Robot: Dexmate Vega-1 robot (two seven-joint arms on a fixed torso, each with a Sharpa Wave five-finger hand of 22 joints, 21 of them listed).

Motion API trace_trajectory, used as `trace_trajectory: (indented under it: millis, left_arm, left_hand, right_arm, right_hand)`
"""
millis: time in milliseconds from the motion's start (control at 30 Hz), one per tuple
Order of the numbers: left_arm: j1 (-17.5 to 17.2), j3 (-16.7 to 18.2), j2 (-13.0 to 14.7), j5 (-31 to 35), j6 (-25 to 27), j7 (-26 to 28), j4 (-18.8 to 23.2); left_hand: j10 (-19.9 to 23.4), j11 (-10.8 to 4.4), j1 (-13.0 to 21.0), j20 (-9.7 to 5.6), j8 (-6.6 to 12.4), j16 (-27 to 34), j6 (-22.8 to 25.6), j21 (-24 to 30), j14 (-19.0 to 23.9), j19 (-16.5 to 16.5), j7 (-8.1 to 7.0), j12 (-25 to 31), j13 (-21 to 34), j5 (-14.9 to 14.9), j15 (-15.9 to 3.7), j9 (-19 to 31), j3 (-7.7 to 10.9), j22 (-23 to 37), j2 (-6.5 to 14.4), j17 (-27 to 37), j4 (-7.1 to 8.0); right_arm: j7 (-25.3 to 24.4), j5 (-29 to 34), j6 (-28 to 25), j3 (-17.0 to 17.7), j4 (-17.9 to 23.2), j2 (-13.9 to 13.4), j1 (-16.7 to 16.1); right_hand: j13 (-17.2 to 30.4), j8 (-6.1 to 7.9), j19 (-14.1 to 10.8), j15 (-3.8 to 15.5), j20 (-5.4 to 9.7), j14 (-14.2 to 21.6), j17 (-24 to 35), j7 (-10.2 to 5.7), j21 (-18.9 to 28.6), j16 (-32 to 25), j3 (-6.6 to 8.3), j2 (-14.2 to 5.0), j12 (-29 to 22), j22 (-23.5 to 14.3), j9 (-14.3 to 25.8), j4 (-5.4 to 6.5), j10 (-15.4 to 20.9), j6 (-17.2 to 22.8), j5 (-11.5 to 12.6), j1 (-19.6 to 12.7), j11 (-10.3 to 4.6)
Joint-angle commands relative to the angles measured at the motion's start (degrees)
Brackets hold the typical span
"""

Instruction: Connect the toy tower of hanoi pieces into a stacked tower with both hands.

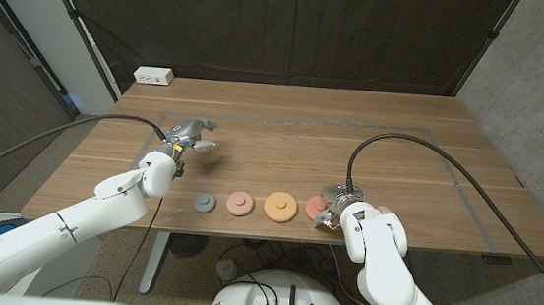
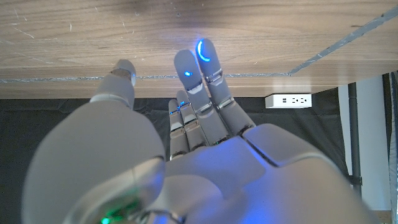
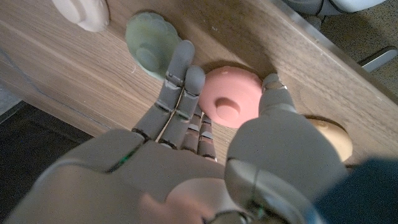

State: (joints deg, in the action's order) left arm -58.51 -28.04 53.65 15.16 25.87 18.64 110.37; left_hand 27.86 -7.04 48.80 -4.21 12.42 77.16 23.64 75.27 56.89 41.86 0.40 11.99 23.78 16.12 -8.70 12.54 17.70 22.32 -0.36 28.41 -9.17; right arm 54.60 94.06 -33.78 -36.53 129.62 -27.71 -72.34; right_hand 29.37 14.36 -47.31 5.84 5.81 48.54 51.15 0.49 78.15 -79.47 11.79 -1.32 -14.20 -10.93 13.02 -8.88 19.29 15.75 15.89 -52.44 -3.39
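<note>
- My right hand is hovering low over the wooden tabletop, at the right end of the row of toy pieces.
- Its fingers and thumb are straddling the salmon-pink round plastic disc; I cannot tell whether they are gripping it.
- The orange round disc, the pink round disc and the grey-green round disc are lying flat beside it, apart.
- My left hand is hanging behind the row, fingers released, holding nothing.
</note>
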Motion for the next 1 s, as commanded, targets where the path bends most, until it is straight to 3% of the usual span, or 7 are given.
trace_trajectory:
  millis: [33, 133, 333, 600, 1000]
  left_arm:
    - [-0.12, 0.06, 0.06, -0.18, -0.02, 0.17, 0.04]
    - [-0.19, 0.06, 0.15, -0.12, 0.06, 0.19, 0.18]
    - [-0.51, 0.22, 0.22, -0.23, 0.18, 0.33, 0.50]
    - [-1.59, 1.03, 0.26, -0.87, 0.50, 1.18, 1.16]
    - [-1.74, 0.99, 0.71, -0.28, 0.18, 1.66, 1.37]
  left_hand:
    - [0.58, 0.00, 0.11, -7.08, -0.19, 0.19, 0.61, 0.59, -0.26, -0.31, 0.12, 0.05, 0.31, 0.32, -3.86, 0.13, 0.01, 0.22, 0.41, 0.04, -0.04]
    - [0.68, 0.06, 0.09, -7.03, -0.16, 0.27, 0.68, 0.70, -0.22, -0.34, 0.13, 0.07, 0.28, 0.32, -3.86, 0.13, 0.01, 0.15, 0.42, 0.08, -0.04]
    - [0.79, 0.08, 0.08, -7.07, -0.14, 0.32, 0.75, 0.87, -0.24, -0.35, 0.17, 0.08, 0.26, 0.33, -3.86, 0.14, 0.02, -0.05, 0.44, 0.06, -0.04]
    - [0.80, -0.13, 0.17, -7.13, -0.13, 0.35, 0.82, 1.16, -0.35, -0.34, 0.08, 0.05, 0.24, 0.35, -3.86, 0.14, 0.04, -0.36, 0.38, -0.03, -0.13]
    - [0.92, -0.09, 0.32, -7.18, -0.15, 0.39, 0.81, 1.50, -0.42, -0.48, 0.13, 0.07, 0.24, 0.39, -3.87, 0.14, 0.08, -0.65, 0.36, -0.19, -0.19]
  right_arm:
    - [-1.89, 0.10, 0.35, 0.14, -0.56, 0.46, -0.66]
    - [-2.58, -0.06, 0.16, 0.20, -0.67, 0.60, -0.82]
    - [-4.18, -0.75, -0.04, 0.40, -0.54, 0.45, -1.19]
    - [-4.74, -2.27, 0.44, 0.73, 0.15, -0.23, -0.99]
    - [-4.60, -2.37, 1.02, 1.01, 2.91, -1.27, -1.57]
  right_hand:
    - [1.56, 1.82, -2.75, 6.65, 6.40, 3.82, 5.83, -0.94, 2.66, -3.01, 1.59, -0.76, -1.06, -1.17, 0.76, -0.13, 3.49, 4.88, 1.29, -1.23, -1.00]
    - [2.03, 2.30, -4.22, 6.63, 6.50, 5.83, 8.75, -1.32, 4.55, -4.47, 2.26, -0.92, -1.54, -2.26, 1.01, -0.20, 5.51, 6.29, 1.84, -1.62, -1.96]
    - [2.84, 3.34, -5.99, 6.61, 6.59, 9.29, 13.79, -2.49, 6.76, -6.42, 3.62, -2.04, -2.94, -3.00, 1.16, 0.23, 10.70, 9.78, 3.05, -1.25, -2.40]
    - [3.34, 3.88, -6.83, 6.62, 6.64, 10.79, 16.62, -3.56, 7.82, -7.09, 4.92, -3.12, -3.08, -3.51, 1.20, 0.30, 12.38, 11.73, 4.41, -1.01, -3.44]
    - [3.78, 4.47, -7.33, 6.63, 6.66, 12.22, 18.51, -3.78, 8.61, -7.72, 6.06, -3.66, -3.29, -4.04, 1.20, 0.20, 14.20, 13.75, 5.74, -0.73, -4.05]
